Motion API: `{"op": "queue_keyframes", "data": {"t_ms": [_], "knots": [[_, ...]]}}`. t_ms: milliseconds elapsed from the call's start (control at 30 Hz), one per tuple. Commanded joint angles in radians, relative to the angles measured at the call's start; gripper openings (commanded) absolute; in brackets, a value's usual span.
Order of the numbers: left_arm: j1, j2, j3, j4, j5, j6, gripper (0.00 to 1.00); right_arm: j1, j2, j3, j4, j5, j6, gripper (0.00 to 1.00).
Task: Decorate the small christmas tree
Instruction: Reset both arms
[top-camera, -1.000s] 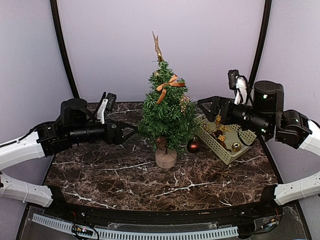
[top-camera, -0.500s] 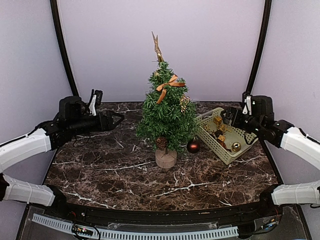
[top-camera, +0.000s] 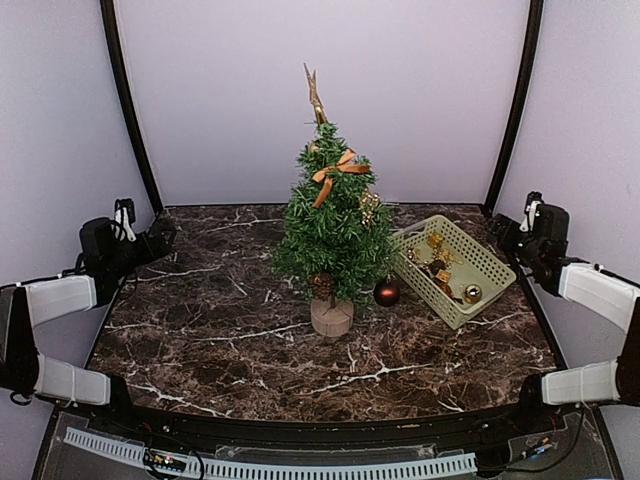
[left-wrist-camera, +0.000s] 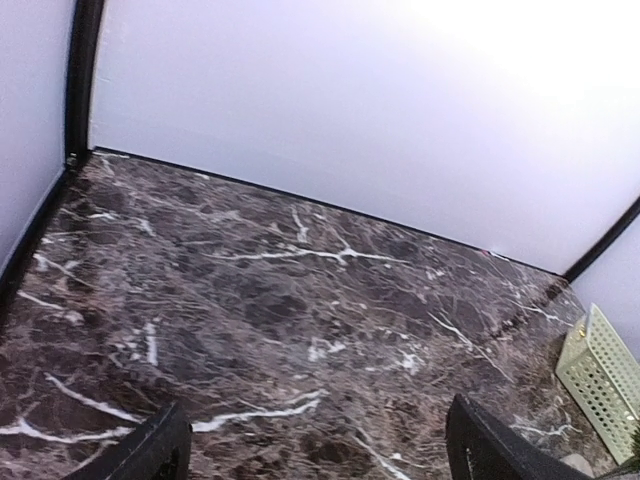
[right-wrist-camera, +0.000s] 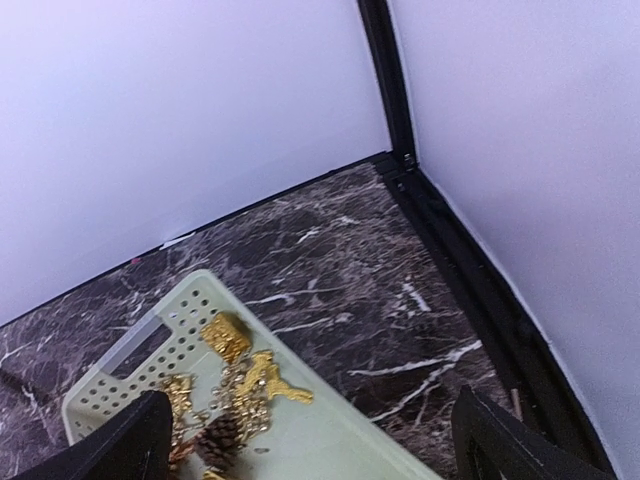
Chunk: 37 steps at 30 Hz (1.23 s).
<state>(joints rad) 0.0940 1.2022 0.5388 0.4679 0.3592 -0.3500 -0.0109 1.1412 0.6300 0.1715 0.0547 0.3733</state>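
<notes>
The small christmas tree (top-camera: 333, 225) stands upright mid-table on its round wooden base (top-camera: 332, 318). It carries a gold topper (top-camera: 316, 95), an orange bow (top-camera: 340, 168), a gold cluster (top-camera: 369, 206) and a pinecone (top-camera: 322, 286). My left gripper (top-camera: 160, 235) (left-wrist-camera: 320, 458) is far off at the table's left edge, open and empty. At the right edge my right gripper (top-camera: 503, 228) (right-wrist-camera: 320, 450) is open too, to the right of the pale green basket (top-camera: 492, 262) (right-wrist-camera: 140, 350), holding nothing.
A dark red bauble (top-camera: 386, 292) lies on the marble between the tree base and the basket. The basket holds gold ornaments (right-wrist-camera: 225, 336), a pinecone (right-wrist-camera: 222, 436) and a gold ball (top-camera: 472, 293). Its corner (left-wrist-camera: 600, 375) shows in the left wrist view. Black frame posts stand at the back corners.
Both arms have drawn back from beside the tree to the table's left and right edges. The grippers stayed open. Tree and ornaments have not moved.
</notes>
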Motion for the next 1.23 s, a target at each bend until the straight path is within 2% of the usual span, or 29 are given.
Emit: {"op": "queue_keyframes", "data": {"t_ms": [0, 267, 433, 800, 1200], "knots": [[0.093, -0.037, -0.083, 0.162, 0.009, 0.071, 0.92, -0.078, -0.039, -0.073, 0.180, -0.009, -0.055, 0.99], [0.106, -0.123, -0.291, 0.318, -0.145, 0.191, 0.92, -0.098, -0.216, -0.360, 0.489, 0.099, -0.119, 0.99], [0.106, -0.147, -0.358, 0.358, -0.199, 0.226, 0.93, -0.098, -0.202, -0.466, 0.628, 0.190, -0.160, 0.99], [0.106, -0.080, -0.350, 0.371, -0.170, 0.239, 0.93, -0.097, -0.157, -0.503, 0.699, 0.192, -0.172, 0.99], [0.106, -0.085, -0.362, 0.394, -0.150, 0.239, 0.92, -0.097, -0.146, -0.515, 0.722, 0.196, -0.178, 0.99]]}}
